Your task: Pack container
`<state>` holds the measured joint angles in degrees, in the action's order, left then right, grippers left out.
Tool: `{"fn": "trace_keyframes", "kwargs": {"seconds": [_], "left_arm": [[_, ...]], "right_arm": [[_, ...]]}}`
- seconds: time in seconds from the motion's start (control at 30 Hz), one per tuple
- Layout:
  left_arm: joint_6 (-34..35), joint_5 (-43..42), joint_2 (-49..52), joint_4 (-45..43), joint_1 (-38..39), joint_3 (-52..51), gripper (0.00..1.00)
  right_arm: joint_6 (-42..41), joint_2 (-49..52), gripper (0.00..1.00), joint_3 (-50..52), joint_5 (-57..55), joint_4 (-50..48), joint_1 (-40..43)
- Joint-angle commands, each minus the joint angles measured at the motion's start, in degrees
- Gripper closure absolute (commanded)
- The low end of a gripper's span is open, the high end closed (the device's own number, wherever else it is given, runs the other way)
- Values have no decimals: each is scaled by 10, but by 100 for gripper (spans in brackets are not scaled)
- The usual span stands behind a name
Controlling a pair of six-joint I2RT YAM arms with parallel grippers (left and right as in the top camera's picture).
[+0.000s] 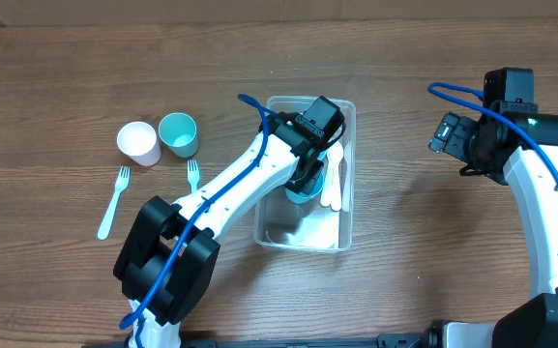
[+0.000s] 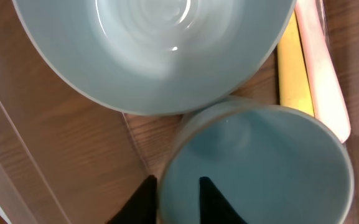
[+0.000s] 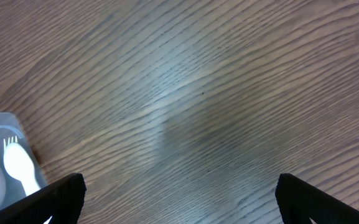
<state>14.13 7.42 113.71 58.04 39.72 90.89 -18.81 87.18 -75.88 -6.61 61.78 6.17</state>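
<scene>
Left gripper [image 2: 176, 199]: down inside the container [image 1: 348, 222]. Its two black fingertips [image 2: 143, 198] straddle the wall of a teal cup [image 2: 260, 168], one outside and one inside. The inside tip stands clear of the wall, so the grip reads as let go, jaws a little apart. The cup is upright, mouth up.

Touching the cup's rim, or just beside it, is a pale bowl [image 2: 154, 56], also mouth up. Alongside both lie a yellow utensil [image 2: 293, 68] and a pink utensil [image 2: 322, 74], side by side against the container's wall.

The container is clear and rectangular and sits mid-table [image 1: 414, 251], long side running away from the robot.

Left of the container, on bare wood, are a teal fork [image 1: 193, 174], a pale blue fork [image 1: 114, 201], a white cup [image 1: 136, 142] and a second teal cup [image 1: 178, 133]. The two cups stand just beside each other.

Right gripper [image 3: 179, 199]: well to the right of the container, over bare table, jaws spread wide and holding nothing.
</scene>
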Motion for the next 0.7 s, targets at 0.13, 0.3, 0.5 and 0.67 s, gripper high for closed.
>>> {"fn": "trace_keyframes", "kwargs": {"seconds": [0.13, 0.3, 0.5, 0.67], "left_arm": [[18, 6, -7, 5, 1, 0, 61], [18, 22, -45, 4, 1, 0, 58], [18, 46, -115, 6, 0, 0, 55], [17, 20, -116, 18, 1, 0, 59]], "right_arm": [[1, -14, 0, -12, -4, -2, 0], [1, -14, 0, -12, -4, -2, 0], [1, -14, 0, -12, -4, -2, 0], [1, -14, 0, -12, -4, -2, 0]]}}
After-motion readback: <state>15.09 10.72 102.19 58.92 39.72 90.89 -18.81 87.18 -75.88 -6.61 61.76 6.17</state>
